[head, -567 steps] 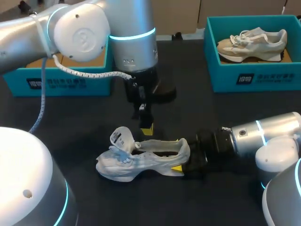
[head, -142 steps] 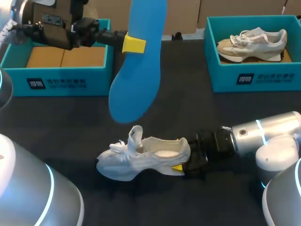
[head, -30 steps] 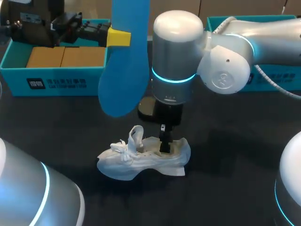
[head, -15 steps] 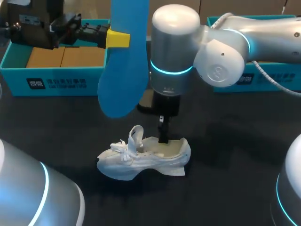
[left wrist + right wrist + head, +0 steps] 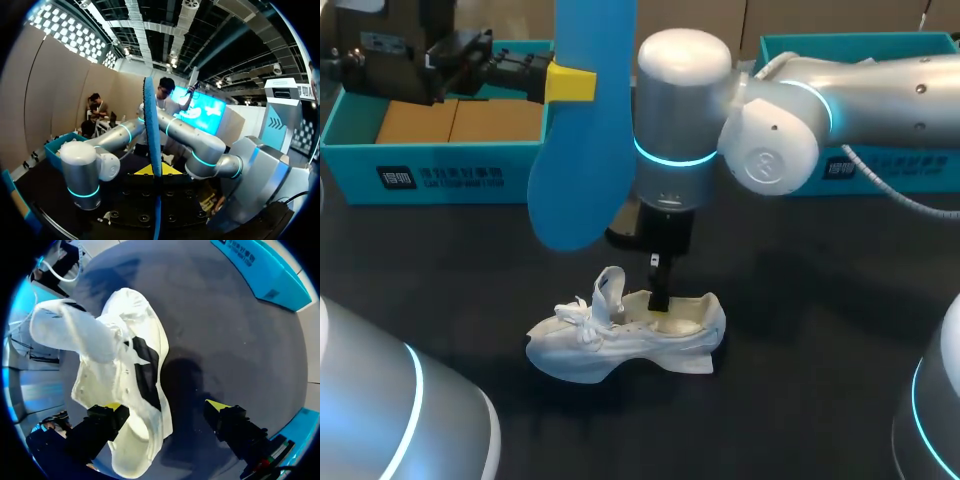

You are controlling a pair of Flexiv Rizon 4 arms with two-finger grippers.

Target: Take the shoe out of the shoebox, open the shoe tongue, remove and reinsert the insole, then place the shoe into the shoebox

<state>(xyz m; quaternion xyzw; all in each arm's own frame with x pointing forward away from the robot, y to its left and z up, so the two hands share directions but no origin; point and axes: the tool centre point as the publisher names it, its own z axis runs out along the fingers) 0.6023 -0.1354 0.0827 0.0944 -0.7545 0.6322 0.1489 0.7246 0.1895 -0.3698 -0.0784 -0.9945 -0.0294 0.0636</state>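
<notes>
Your right arm point(image 5: 750, 100) comes in across the black table point(image 5: 800, 330), wrist upright over the shoe. The teal shoebox point(image 5: 440, 175) sits at far left. The blue insole point(image 5: 582, 150) hangs in the air, wide end down, clamped in your left gripper point(image 5: 570, 82). The white shoe point(image 5: 620, 335) stands on its sole mid-table, tongue raised. Your right gripper point(image 5: 167, 407) has its fingers spread, one inside the shoe's collar, the other outside.
</notes>
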